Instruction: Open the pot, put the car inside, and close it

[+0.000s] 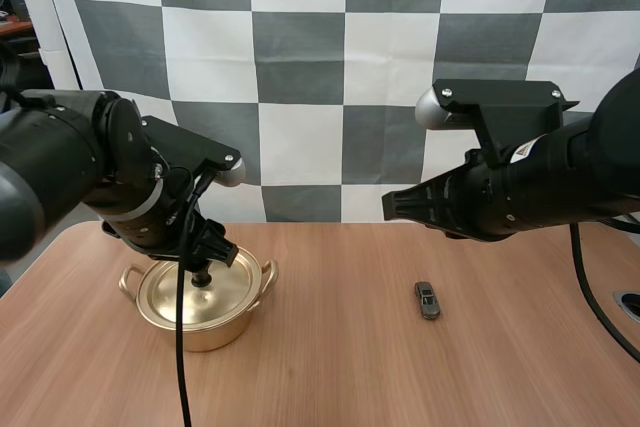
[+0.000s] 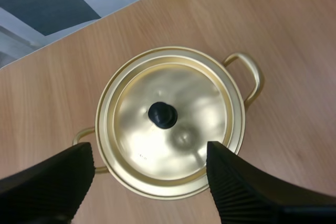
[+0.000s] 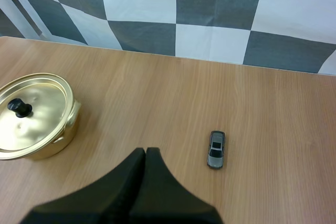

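Now holding the left jaws wide apart, ribbed fingers [image 2: 58,182] facing each other on either side of the lid [image 2: 194,103], with the black knob [image 2: 163,115] lying between them and farther down. Hanging over the knob without clamping anything. Bending the left arm [image 1: 90,167] steeply down from the shoulder side, wrist tipped toward the pot [image 1: 205,332], directly above its middle.

Pressing the right jaws together into one dark wedge, gripping nothing. Stretching the right arm [image 1: 540,187] roughly level, well above the worktop [image 1: 330,367], tip aiming toward the middle, behind and above the car [image 1: 428,300].

Showing the lid seated squarely on the golden pot, closing it, with two loop handles [image 2: 252,77] sticking out at opposite sides. Showing the small grey car on its wheels on bare wood, outside the pot and well apart from it, off to the pot's right, nearer the right arm than the left. Carrying both things on a light wood-grain worktop, pot toward the left side.
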